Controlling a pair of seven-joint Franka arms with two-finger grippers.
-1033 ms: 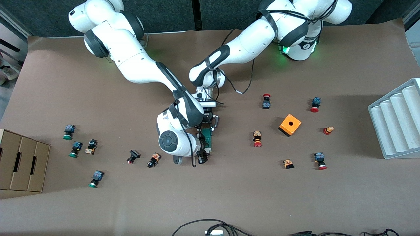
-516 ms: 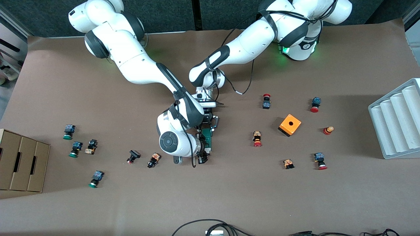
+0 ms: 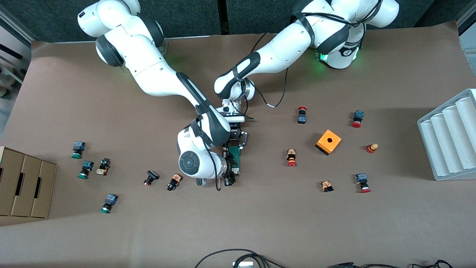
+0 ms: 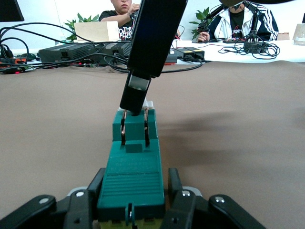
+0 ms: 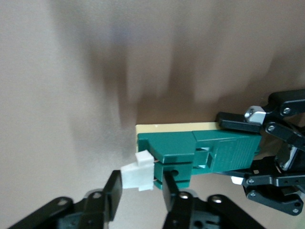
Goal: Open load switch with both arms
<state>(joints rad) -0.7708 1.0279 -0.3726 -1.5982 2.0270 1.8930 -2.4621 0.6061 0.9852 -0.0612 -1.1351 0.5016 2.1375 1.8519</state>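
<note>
Load switch point(image 3: 235, 156): narrow dark-green block on a pale base, lying flat near table centre. Small white end piece point(image 5: 137, 177) at the end nearer the front camera; apparently not yet pulled free.

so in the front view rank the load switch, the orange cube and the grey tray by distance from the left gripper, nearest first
1. load switch: held in the left gripper, mid-table.
2. orange cube: toward the left arm's end.
3. grey tray: at the table's edge on that same end.
</note>
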